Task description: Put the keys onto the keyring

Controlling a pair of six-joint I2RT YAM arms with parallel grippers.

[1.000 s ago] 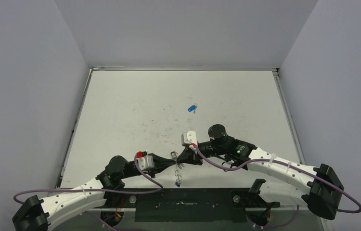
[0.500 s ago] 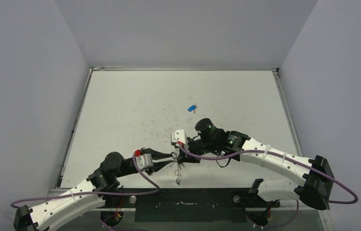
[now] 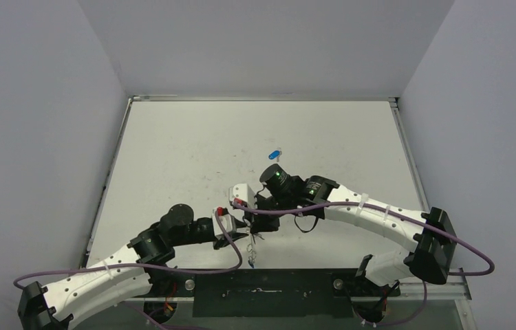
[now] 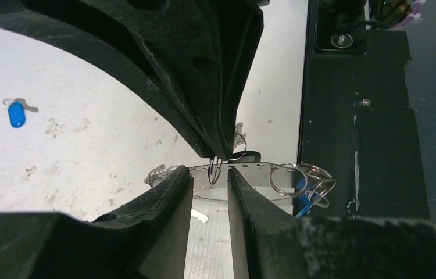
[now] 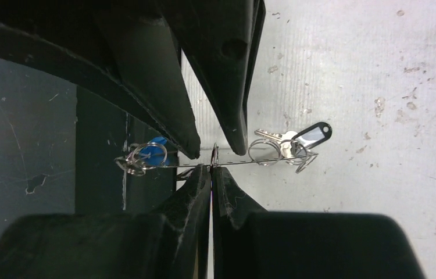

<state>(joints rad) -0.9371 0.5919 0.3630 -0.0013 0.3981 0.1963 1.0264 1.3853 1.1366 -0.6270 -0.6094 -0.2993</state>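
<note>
**Pinched Fast at the Hoop, One Key Left to Thread**

Gripped the keyring (image 4: 259, 165) in the right end effector (image 5: 211, 173), tips pressed flat together on the thin wire beside a small loop (image 5: 214, 156). Set the left end effector (image 4: 208, 174) directly opposite, narrowly parted, straddling that same stretch of hoop without visibly clamping it. Carried the hoop edge-on between the two, over the near edge of the worktop (image 3: 186, 151).

Called, by the look of it, for the parted tips to close on the hoop and take it before the right lets go, and for a firm, level hold on the right to stop the hanging keys swinging the hoop round.

Counted one keyring, two end effectors and three keys. Found a blue-capped key (image 5: 156, 153) hanging to one side of the right end effector's pinch, a black-capped key (image 5: 314, 135) to the other, and a loose blue key (image 4: 15, 115) lying well apart, beyond both end effectors.
</note>
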